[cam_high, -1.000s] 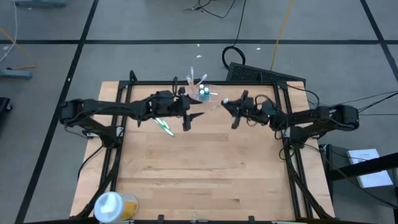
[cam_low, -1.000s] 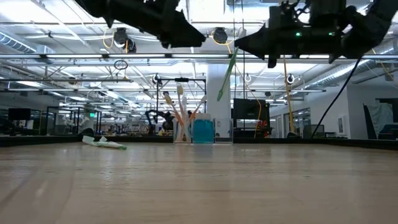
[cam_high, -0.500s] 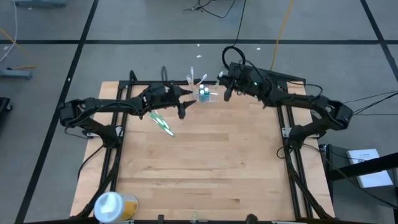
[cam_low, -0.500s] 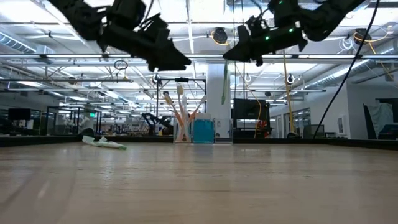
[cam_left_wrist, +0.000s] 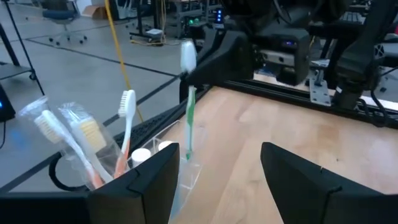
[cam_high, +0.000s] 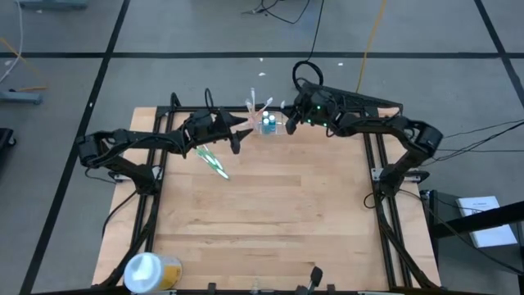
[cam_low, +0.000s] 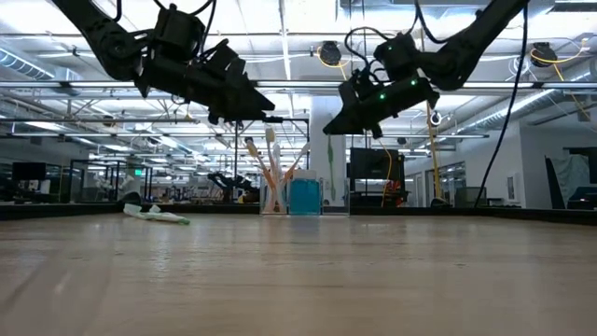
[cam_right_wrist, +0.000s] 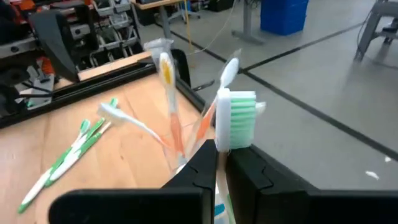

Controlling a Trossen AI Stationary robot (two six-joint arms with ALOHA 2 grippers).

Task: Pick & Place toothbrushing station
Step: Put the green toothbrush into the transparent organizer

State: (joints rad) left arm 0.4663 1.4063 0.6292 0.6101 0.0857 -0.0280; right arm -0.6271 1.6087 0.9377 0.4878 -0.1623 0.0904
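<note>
The toothbrushing station (cam_high: 268,124) stands at the far edge of the wooden table (cam_high: 270,221), roughly midway between the two arms. It is a low clear holder; in the low view (cam_low: 291,198) it carries several upright toothbrushes and small blue bottles. From the left wrist view the holder (cam_left_wrist: 163,163) shows white-headed and orange-handled brushes leaning in it.

The right gripper (cam_high: 288,121) hangs just beside the station on its right, above the table and not touching the holder. Its fingers (cam_right_wrist: 205,163) are clamped on a green toothbrush (cam_right_wrist: 235,120), bristle head standing up between the finger pads. In the low view this brush (cam_low: 330,173) hangs vertically below the gripper (cam_low: 338,123), its lower end level with the upper part of the holder, in line with the holder's right-hand part. The left wrist view shows the same brush (cam_left_wrist: 188,99) with its lower tip at the holder's near corner; whether it touches the rim cannot be told.

The left gripper (cam_high: 239,138) is raised on the station's left, near but apart from it. Its fingers (cam_left_wrist: 142,186) are spread wide with nothing between them.

Green and white toothbrushes (cam_high: 214,162) lie flat on the table below the left gripper, well apart from the station. A round white-and-yellow tub (cam_high: 149,270) sits at the near left corner of the table.
</note>
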